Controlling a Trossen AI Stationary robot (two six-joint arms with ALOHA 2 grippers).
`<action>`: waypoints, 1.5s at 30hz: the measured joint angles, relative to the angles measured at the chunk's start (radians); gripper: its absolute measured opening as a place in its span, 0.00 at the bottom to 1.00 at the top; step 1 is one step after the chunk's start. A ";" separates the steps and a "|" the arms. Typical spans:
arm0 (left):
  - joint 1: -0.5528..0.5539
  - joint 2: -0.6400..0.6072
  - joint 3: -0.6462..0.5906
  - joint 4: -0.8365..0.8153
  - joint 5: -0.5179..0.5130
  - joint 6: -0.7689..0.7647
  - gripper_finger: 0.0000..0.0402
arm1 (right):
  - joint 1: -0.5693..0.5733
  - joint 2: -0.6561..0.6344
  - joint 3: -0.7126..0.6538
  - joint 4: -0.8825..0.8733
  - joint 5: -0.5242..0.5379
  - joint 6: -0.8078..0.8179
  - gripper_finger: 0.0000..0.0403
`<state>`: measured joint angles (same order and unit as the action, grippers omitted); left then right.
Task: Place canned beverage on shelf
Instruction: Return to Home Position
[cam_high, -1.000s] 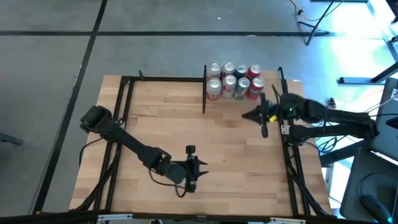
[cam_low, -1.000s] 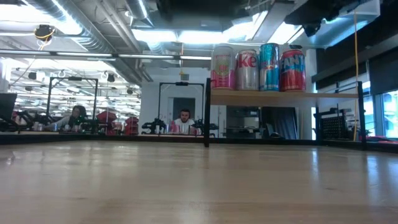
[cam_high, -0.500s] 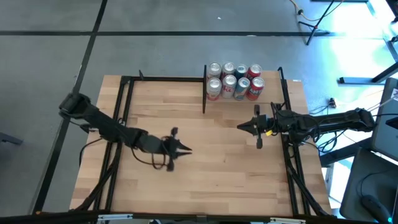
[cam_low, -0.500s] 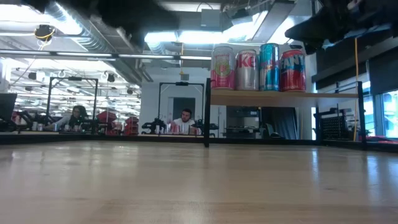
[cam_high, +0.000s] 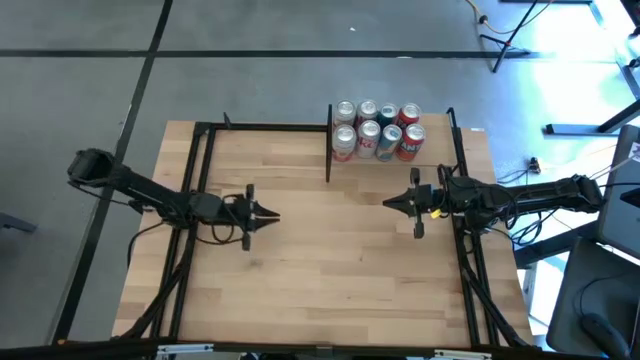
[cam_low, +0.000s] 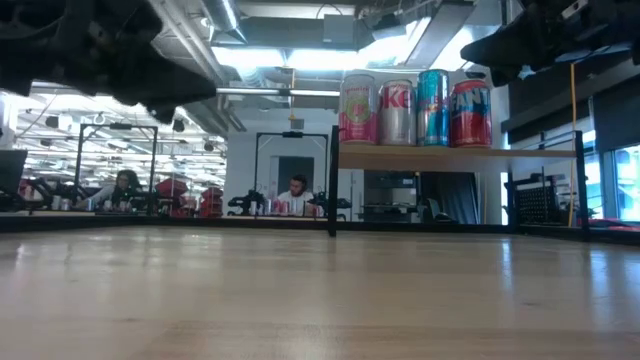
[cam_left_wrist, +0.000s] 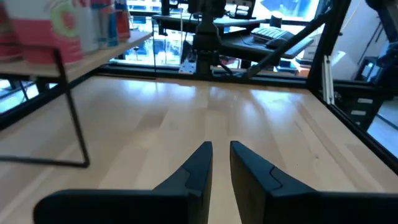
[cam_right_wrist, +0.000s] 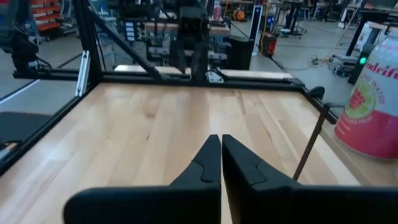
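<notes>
Currently on the shelf (cam_low: 450, 154): eight cans (cam_high: 368, 137) stand upright in two rows of four, packed side by side, at the desk's far edge on the right arm's side.
Row seen in the low view: pink can (cam_low: 359, 108), silver can with red lettering (cam_low: 397, 112), blue can (cam_low: 433, 107) and red can (cam_low: 470, 113), each just beside the next.
Shelf build: a light-wood board raised on thin black posts above the desk (cam_high: 330, 270).
Left pincer (cam_high: 266, 215): over the desk's left half, well apart from the shelf, pointing toward the middle. Its wrist view shows the fingers drawn close with only a slim gap, holding nothing.
Right pincer (cam_high: 388, 203): over the desk's right half, near the shelf's front edge and apart from the cans, pointing toward the middle. Its fingers are pressed together and hold nothing.
Arms: the two tips face each other across the desk, well apart.
Background: a person (cam_low: 296, 188) sits in the room beyond the desk, and another person (cam_low: 124, 184) is farther to the side.
</notes>
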<state>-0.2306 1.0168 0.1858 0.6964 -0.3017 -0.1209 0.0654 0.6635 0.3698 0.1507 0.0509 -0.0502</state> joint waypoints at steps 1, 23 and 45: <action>0.011 -0.034 -0.023 -0.009 0.009 0.000 0.12 | 0.000 -0.006 0.000 -0.002 0.000 0.000 0.00; 0.087 -0.436 -0.170 -0.212 0.011 -0.034 0.12 | 0.000 -0.315 -0.261 -0.007 -0.033 0.080 0.00; 0.087 -0.687 -0.178 -0.449 0.031 -0.002 0.12 | 0.000 -0.408 -0.362 0.031 0.037 0.121 0.00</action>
<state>-0.1440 0.3299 0.0078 0.2469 -0.2708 -0.1224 0.0650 0.2558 0.0074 0.1814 0.0877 0.0711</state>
